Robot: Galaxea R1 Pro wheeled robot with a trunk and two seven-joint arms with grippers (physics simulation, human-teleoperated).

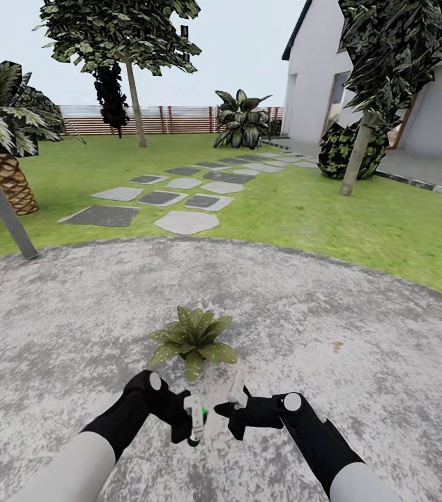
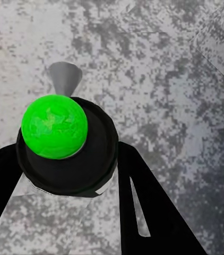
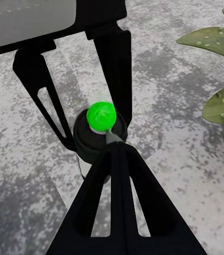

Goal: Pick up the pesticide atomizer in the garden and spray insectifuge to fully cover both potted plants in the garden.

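Your left gripper (image 1: 194, 424) is clamped on the pesticide atomizer (image 2: 64, 146) (its top glows green), holding it upright over the paved patio (image 1: 360, 390), just short of the broad-leaved potted plant (image 1: 193, 338). Your right gripper (image 1: 235, 411), fingers closed with nothing between them, is near the atomizer, not touching its nozzle (image 3: 112, 137)

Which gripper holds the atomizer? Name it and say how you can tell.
The left gripper: its fingers flank the dark, green-topped pesticide atomizer. The right gripper just points at the bottle from beside it, with no fingertip at its nozzle.
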